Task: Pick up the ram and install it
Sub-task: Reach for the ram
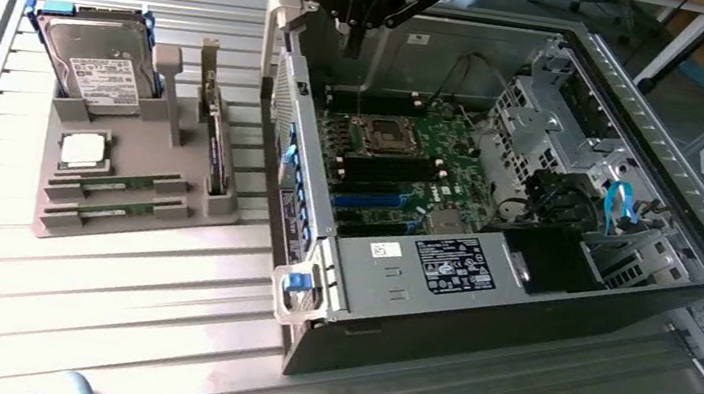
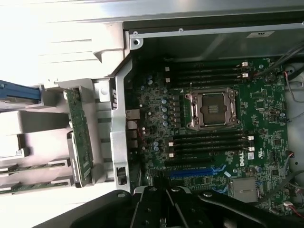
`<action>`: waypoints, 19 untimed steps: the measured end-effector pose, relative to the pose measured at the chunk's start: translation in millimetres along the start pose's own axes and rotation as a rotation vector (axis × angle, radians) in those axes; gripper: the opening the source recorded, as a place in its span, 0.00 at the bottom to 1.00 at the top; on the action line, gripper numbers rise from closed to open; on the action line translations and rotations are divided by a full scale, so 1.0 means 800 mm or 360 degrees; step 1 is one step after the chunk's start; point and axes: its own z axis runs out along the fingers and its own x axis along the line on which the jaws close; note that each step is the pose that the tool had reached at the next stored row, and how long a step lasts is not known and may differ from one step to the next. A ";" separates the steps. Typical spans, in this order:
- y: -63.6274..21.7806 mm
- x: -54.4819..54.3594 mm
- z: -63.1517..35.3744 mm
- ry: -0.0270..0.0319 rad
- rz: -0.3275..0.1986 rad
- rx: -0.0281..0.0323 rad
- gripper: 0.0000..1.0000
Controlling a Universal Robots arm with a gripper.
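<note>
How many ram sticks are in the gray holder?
2. One ram stick lies beside the silver chip; the other in the next slot, by the gray holder's front edge. None seem hidden.

The holder bearing 2 ram sticks sits at the exterior view's left of the case, which contains the motherboard.

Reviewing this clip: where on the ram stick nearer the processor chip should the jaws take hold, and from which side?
Likely the ram mid-length, on its exposed upper edge, from straight above: it seems to stand on edge in a slot of the gray holder, whose blocks hem in its ends.
</note>
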 end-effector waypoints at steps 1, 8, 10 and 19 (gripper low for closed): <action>0.000 0.003 0.000 0.00000 0.0000 0.00001 0.11; -0.001 0.013 0.000 -0.00001 0.0000 0.00000 0.11; -0.001 0.015 0.000 -0.00001 0.0000 0.00000 0.11; -0.002 0.027 0.000 0.00000 0.0000 -0.00001 0.11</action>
